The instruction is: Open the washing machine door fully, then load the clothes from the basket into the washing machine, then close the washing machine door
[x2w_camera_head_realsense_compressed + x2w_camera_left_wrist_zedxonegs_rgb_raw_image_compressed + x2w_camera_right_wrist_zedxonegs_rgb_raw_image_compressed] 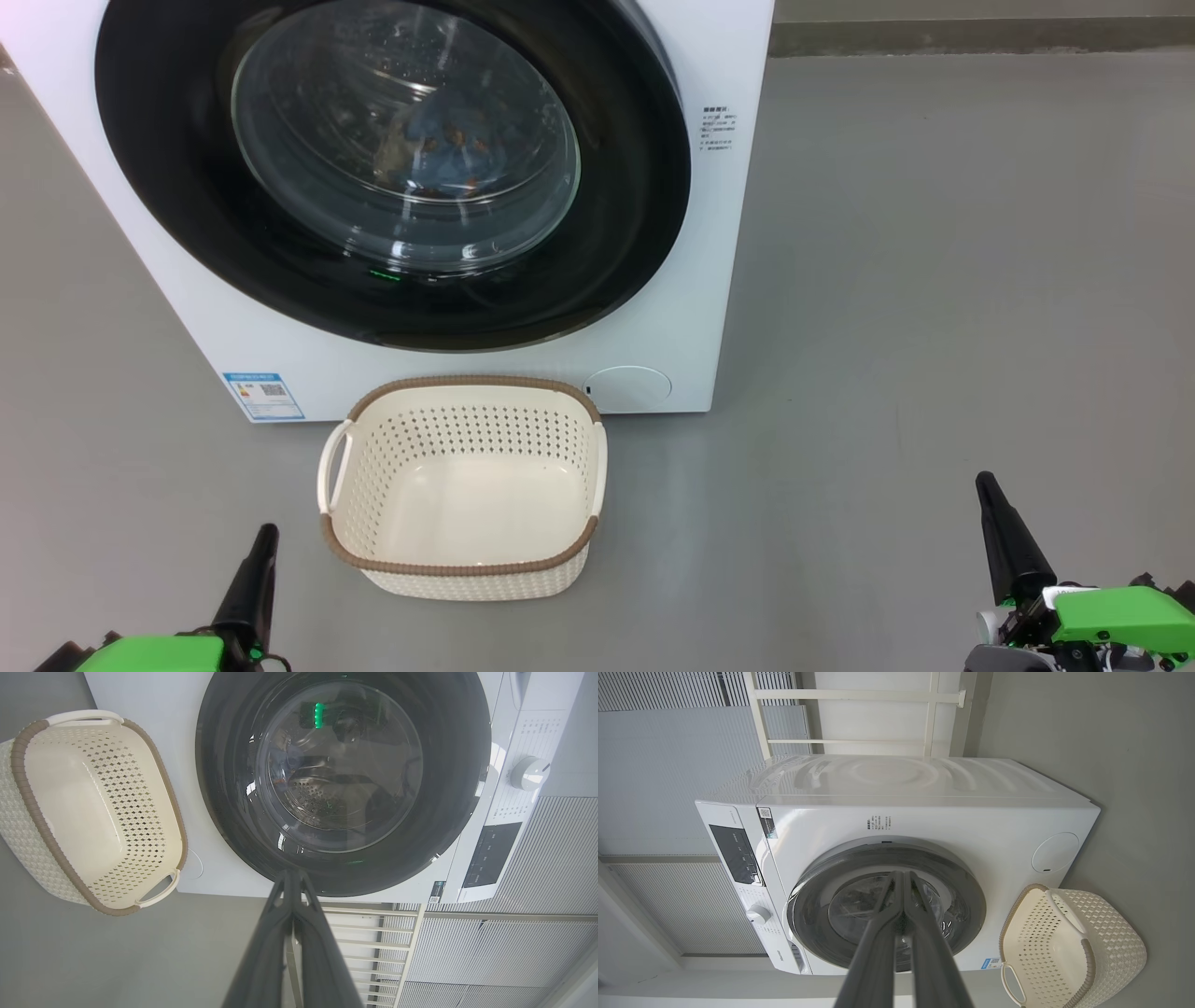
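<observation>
Now you're seeing the door (401,159) sitting closed, clothes (448,154) lying behind its glass, basket (467,567) standing just by the washer (714,280); left gripper (268,534) and right gripper (986,483) are hanging pinched together, holding nothing.

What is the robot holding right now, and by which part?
Nothing. The left fingers and right fingers are pressed shut and empty, clear of the basket.
</observation>
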### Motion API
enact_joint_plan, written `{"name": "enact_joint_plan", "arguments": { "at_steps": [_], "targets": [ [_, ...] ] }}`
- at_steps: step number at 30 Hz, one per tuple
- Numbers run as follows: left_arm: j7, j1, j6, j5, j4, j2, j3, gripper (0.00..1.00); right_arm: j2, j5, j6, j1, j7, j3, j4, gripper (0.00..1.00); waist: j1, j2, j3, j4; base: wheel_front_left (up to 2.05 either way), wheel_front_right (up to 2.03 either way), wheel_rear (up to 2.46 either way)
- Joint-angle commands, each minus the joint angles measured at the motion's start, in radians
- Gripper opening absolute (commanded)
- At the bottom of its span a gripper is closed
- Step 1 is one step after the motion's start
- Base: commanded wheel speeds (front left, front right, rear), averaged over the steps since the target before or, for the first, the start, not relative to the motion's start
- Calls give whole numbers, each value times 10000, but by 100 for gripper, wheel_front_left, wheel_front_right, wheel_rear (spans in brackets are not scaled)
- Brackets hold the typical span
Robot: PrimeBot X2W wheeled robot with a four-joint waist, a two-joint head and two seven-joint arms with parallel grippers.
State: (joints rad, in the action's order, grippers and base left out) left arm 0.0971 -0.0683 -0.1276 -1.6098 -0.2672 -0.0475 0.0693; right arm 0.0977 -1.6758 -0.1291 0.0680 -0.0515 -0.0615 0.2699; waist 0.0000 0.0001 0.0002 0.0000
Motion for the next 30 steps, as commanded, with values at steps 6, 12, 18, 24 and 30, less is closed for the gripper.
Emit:
{"name": "enact_joint_plan", "arguments": {
  "at_steps": [6,12,18,24,30],
  "targets": [
    [74,-466,-23,-78,167,-116,339,0,42,78,-16,424,-59,173,-235,0,0,-1,0,0,0,0,0],
    [76,-466,-23,-75,166,-113,343,0,33,88,-16,425,-69,161,-234,0,0,-1,0,0,0,0,0],
    [80,-466,-24,-71,166,-110,347,0,23,100,-16,426,-80,147,-232,0,0,-1,0,0,0,0,0],
    [83,-467,-24,-68,165,-108,351,0,12,112,-16,427,-92,133,-231,0,0,-1,0,0,0,0,0],
    [86,-467,-24,-65,165,-105,355,0,2,124,-16,428,-103,119,-229,0,0,-1,0,0,0,0,0]
  ]
}}
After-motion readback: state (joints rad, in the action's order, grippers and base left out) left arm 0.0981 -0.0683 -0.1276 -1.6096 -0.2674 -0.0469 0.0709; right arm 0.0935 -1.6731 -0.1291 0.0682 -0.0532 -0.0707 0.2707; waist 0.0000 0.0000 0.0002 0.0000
